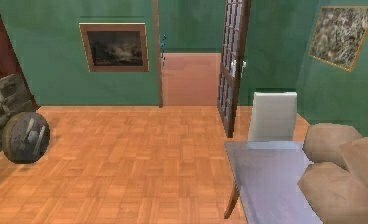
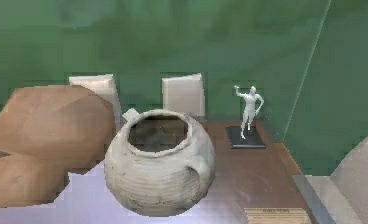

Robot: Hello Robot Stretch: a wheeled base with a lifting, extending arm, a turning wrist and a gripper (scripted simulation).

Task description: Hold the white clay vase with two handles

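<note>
The white vase (image 2: 159, 162) stands mouth up at the near edge of the surface (image 2: 250, 176), and I cannot tell the gripper's state.

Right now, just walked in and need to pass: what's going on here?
The robot is parked beside a brown wooden table. The whitish clay vase with two handles that it is after shows large in the arm side view; whether it rests on the tabletop or is lifted cannot be told. Big brown rounded lumps lie left of it, a small white statue on a dark base to its right.
</note>
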